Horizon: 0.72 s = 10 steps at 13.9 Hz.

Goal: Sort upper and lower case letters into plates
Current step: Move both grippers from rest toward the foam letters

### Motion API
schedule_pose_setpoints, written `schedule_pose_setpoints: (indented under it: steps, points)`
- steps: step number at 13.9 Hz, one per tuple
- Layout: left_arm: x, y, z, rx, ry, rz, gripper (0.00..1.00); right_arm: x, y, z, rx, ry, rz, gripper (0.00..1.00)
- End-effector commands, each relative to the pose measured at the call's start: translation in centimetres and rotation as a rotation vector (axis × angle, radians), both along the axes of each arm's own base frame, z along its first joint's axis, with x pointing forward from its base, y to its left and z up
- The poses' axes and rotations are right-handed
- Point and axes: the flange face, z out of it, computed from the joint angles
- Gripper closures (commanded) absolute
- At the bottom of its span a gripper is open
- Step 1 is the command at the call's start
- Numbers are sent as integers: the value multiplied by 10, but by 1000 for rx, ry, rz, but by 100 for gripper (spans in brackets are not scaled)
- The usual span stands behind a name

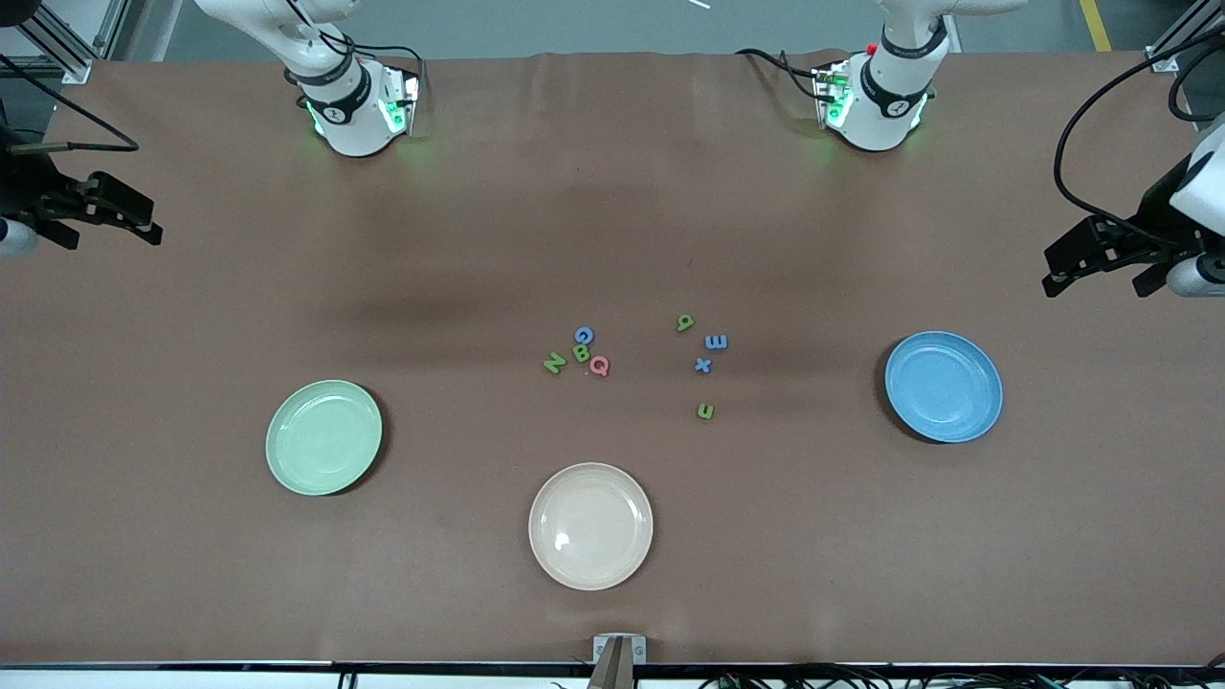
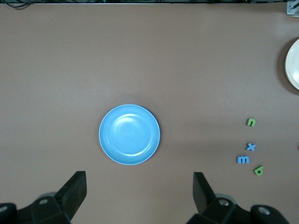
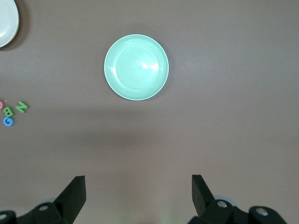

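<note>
Eight foam letters are seen mid-counter (image 1: 191, 593) in two groups. Toward the right arm's end, N (image 1: 554, 363), B (image 1: 581, 353), G (image 1: 584, 335) and Q (image 1: 600, 366) are bunched closely together. Toward the left arm's end, q (image 1: 685, 322), m (image 1: 716, 342), x (image 1: 703, 365) and n (image 1: 705, 411) are strung loosely apart. All three plates are seen without letters: the mint plate (image 1: 323, 437) toward the right arm's end, the blue plate (image 1: 944, 387) toward the left arm's end, and the beige plate (image 1: 590, 525) between them, nearest the front camera. The left gripper (image 1: 1101, 263) is held high over its end of the counter, jaws spread, with the blue plate below it. The right gripper (image 1: 110, 215) is held likewise over its own end, jaws spread, above the mint plate; nothing is gripped by either
</note>
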Motion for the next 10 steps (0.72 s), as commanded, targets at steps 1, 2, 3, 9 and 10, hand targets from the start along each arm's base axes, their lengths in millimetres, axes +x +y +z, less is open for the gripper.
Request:
schedule_pose_setpoints:
  steps: [1,2,3,9,10]
  points:
    - [0,3,3,4,-6,-14,0,-11,1,3,1,-5,-12,0]
    - [0,2,3,-4,-5,-17,0,-11,2,2,6,-4,-15,0]
    - [0,1,4,-10,-7,-17,0,-11,1,2,6,-4,-17,0]
    - [7,-34,-21,1,37,-15,0,-11,0,1,22,0,-20,0]
    - [11,-37,-32,0,59,5,0,-11,1,1,22,2,-19,0]
